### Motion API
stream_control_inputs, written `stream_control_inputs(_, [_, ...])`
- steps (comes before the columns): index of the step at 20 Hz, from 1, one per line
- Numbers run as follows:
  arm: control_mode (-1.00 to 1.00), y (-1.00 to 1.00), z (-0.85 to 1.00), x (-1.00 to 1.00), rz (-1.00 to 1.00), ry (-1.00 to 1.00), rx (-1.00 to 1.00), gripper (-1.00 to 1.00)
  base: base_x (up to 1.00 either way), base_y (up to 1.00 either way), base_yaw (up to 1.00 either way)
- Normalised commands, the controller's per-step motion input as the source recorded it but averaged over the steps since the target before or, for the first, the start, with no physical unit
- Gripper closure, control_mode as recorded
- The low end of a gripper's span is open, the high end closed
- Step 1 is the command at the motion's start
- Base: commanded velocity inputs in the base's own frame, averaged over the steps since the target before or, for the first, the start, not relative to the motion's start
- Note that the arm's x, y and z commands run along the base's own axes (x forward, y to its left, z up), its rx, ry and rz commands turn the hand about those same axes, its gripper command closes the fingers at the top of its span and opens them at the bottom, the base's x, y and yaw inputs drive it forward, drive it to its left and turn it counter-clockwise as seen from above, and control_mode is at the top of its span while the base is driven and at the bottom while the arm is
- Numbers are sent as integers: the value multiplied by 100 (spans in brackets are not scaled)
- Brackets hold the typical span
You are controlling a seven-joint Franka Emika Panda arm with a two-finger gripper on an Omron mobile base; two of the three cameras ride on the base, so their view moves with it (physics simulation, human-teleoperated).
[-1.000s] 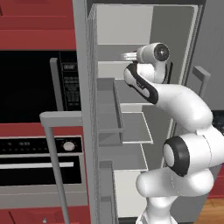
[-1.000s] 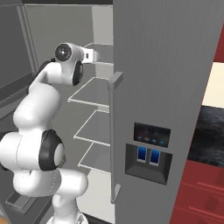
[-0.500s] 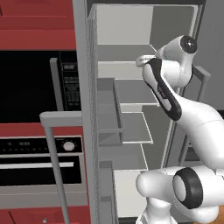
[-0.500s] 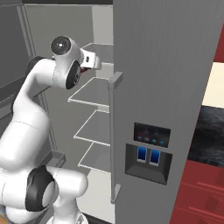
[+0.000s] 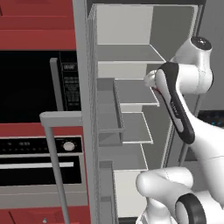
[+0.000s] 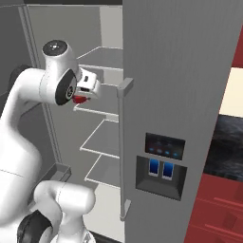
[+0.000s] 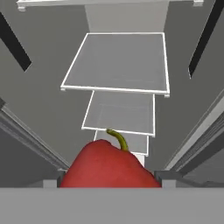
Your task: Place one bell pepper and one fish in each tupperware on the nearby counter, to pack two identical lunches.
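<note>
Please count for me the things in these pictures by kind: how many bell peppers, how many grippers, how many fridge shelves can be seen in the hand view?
bell pepper: 1, red, held between the fingers
gripper: 1
fridge shelves: 4 in the hand view
Total: 6

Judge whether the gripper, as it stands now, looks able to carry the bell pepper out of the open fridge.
Probably yes. The gripper is shut on the bell pepper, which sits between its fingertips. In the right base view the pepper hangs in front of the fridge shelves, with nothing visible between it and the open front.
</note>
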Motion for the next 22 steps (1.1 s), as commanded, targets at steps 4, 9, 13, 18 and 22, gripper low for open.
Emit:
stream_control_inputs(4, [-100, -1, -96, -100, 0, 20, -1, 100, 0, 0, 0])
stream_control_inputs(9, [100, -10, -17, -40, 0, 10, 0, 100, -60, -38, 0])
stream_control_inputs(13, [100, 0, 0, 0, 0, 0, 0, 100, -100, -97, -5])
stream_control_inputs(18, [100, 0, 0, 0, 0, 0, 0, 100, -68, -100, -12])
stream_control_inputs(22, [100, 0, 0, 0, 0, 0, 0, 100, -24, -100, -17])
